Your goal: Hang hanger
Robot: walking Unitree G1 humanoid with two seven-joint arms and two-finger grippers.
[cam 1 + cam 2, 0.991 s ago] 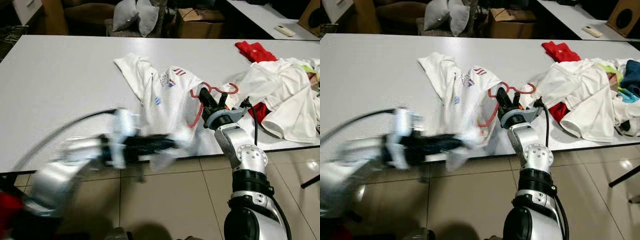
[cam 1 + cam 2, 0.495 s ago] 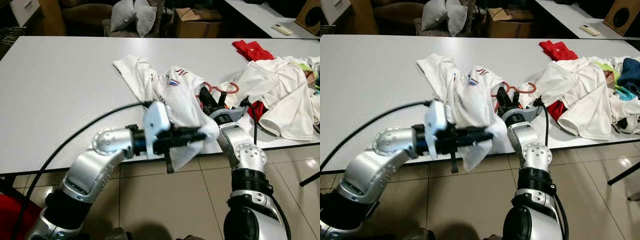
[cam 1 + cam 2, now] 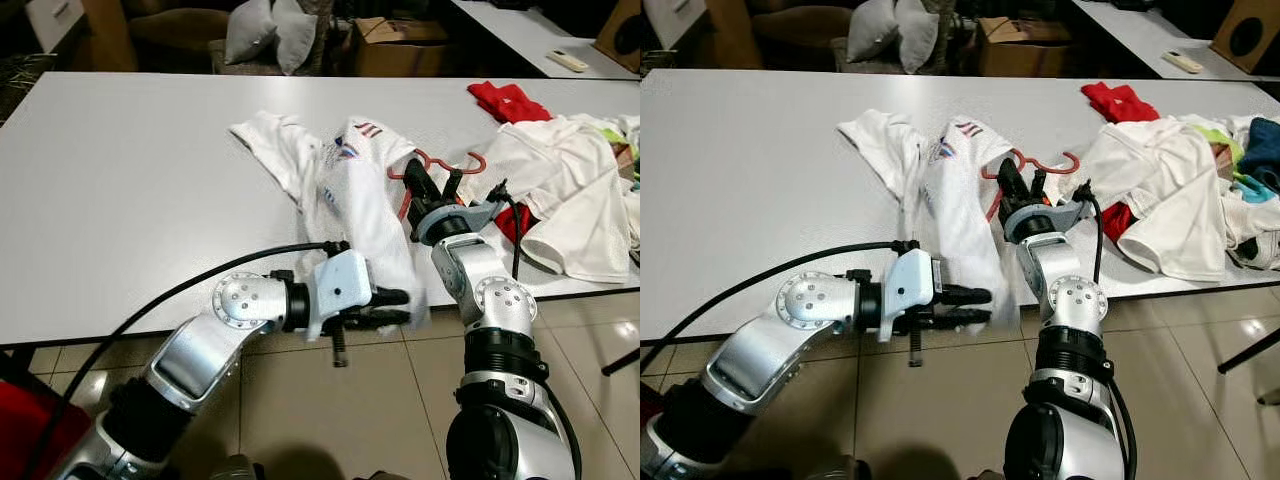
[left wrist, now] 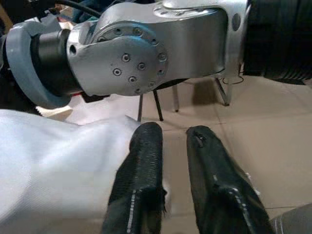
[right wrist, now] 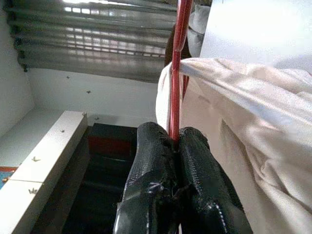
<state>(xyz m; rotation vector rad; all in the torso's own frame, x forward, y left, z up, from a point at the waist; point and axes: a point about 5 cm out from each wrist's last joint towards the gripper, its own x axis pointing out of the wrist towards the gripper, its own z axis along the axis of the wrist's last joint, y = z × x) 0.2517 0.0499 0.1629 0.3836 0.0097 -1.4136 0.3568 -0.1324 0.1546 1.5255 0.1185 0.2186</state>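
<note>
Table (image 3: 120, 180): long, flat, white top with a smooth matte face; it stands over a glossy beige tile floor (image 3: 300, 410).
Hanger (image 3: 440, 165): thin red rod, bent into a hook and curved shoulders. It is held up above the table by the right gripper, beside the shirt; the hook points toward the clothes pile on the right.
Shirt (image 3: 340, 190): white soft cloth, creased and bunched, with small red and blue prints. It sprawls from mid-table to the front edge, and one end droops over the edge.
Right gripper (image 3: 431, 187): raised over the front edge of the table at the hanger. In the right wrist view its two black, ribbed fingers (image 5: 151, 161) are pressed tight together on the red rod, which runs straight up from between their tips, with white cloth draped over it just beyond.
Left gripper (image 3: 398, 306): held level just below and in front of the table edge, at the hanging end of the shirt. Its fingers (image 4: 141, 161) stand a narrow gap apart, roughly parallel. In the left wrist view one finger lies against the white cloth; whether any fabric is pinched between them is hard to make out, and the gap looks bare.
Clothes pile (image 3: 560, 190): loose heap at the table's right end, mostly white cloth with red pieces and a bit of green.
Cushions (image 3: 270, 30): two grey, plump pillows beyond the far edge, beside a brown cardboard box (image 3: 400, 40).
</note>
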